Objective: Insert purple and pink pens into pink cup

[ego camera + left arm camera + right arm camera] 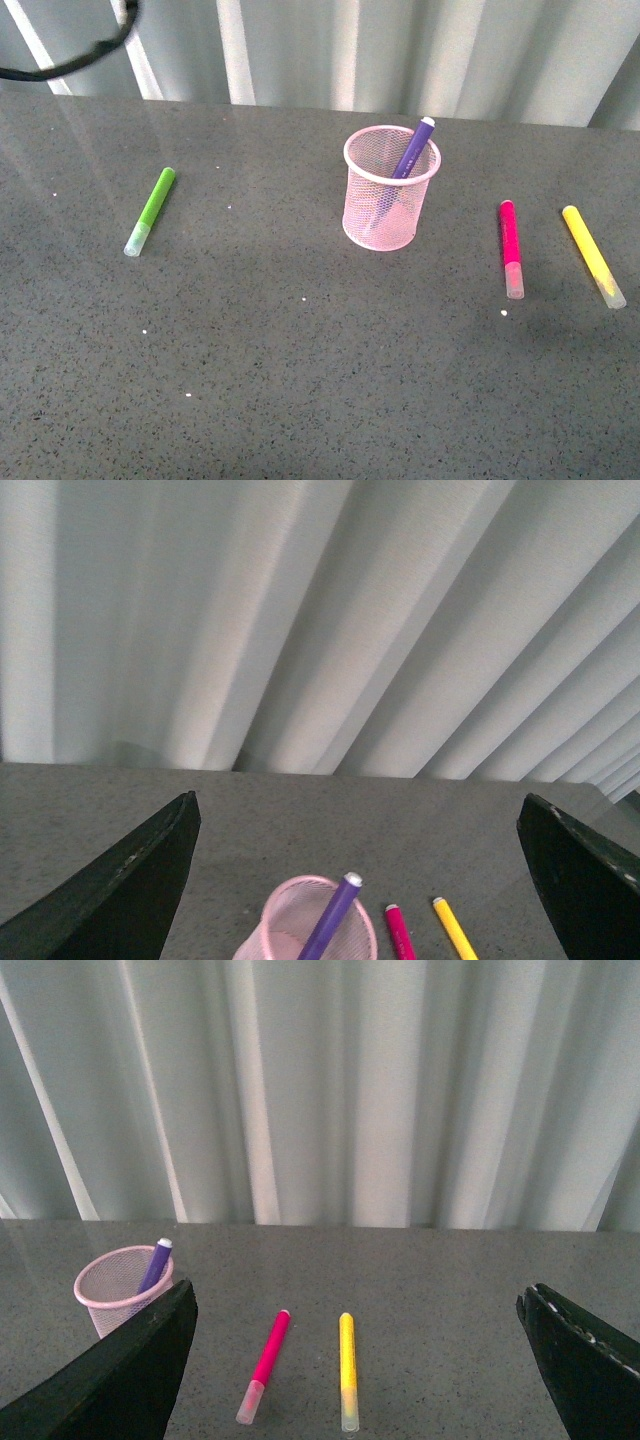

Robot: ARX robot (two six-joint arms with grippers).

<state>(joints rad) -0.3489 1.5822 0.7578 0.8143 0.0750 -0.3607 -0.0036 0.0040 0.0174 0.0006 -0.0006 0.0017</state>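
On the speckled grey table (300, 380), the purple pen (412, 150) leans in pink mesh cup (383, 226); left fingers (120, 890), right fingers (110, 1380) gape wide.

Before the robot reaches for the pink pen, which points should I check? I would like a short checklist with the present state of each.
1. Purple pen in the pink cup: ok, it leans inside, its end above the rim.
2. Pink cup upright: ok.
3. Pink pen free to grasp: ok, it lies flat to the right of the cup, apart from the yellow marker.
4. Right gripper open and empty: ok.
5. Left gripper open and empty: ok.
6. Pink pen within the right arm's reach: cannot tell; no arm shows in the front view.
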